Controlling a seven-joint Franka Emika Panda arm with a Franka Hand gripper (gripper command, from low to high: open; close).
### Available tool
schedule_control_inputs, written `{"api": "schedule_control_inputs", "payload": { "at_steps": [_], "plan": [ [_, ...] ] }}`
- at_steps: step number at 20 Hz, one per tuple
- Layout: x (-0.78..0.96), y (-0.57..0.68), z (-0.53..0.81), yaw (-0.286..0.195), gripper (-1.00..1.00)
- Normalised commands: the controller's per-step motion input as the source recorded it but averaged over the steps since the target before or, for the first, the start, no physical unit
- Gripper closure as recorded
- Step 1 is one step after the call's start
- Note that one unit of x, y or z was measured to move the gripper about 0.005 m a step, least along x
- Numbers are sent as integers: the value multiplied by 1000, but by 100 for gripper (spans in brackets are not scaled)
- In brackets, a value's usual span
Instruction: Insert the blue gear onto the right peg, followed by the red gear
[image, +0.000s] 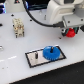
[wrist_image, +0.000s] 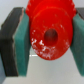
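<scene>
We see the blue gear already sitting on the grey plate at lower centre of the exterior view, toward that plate's right end, which we take to mean it is seated on the right peg; the peg's dark tip shows through the gear's hub, so we can confirm it directly. A thin dark pin stands bare near the plate's other end.

The red gear is up in the pincer, at the right edge of the exterior view, above the white table and well apart from the plate. In the wrist view the two teal pads sit against the gear's smooth round hub on opposite sides, so we read the pincer as clamped on the red gear, with its flat face and centre hole turned toward the camera.

What the coming move turns on is this: the blue gear lies down and to the left of the held red gear in the exterior view. We judge the red gear must travel that way, then have its centre hole lined up over the blue gear's hub before lowering. The picture is coarse, so how level the red gear hangs is hard to say.
</scene>
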Motion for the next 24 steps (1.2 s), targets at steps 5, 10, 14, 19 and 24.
{"api": "schedule_control_inputs", "payload": {
  "at_steps": [5, 10, 14, 19, 24],
  "plan": [
    [448, -312, 508, 0, 100],
    [493, -430, 419, 0, 100],
    [493, -415, 347, 0, 100],
    [531, -399, 224, 0, 100],
    [657, -338, 166, 0, 100]
  ]
}}
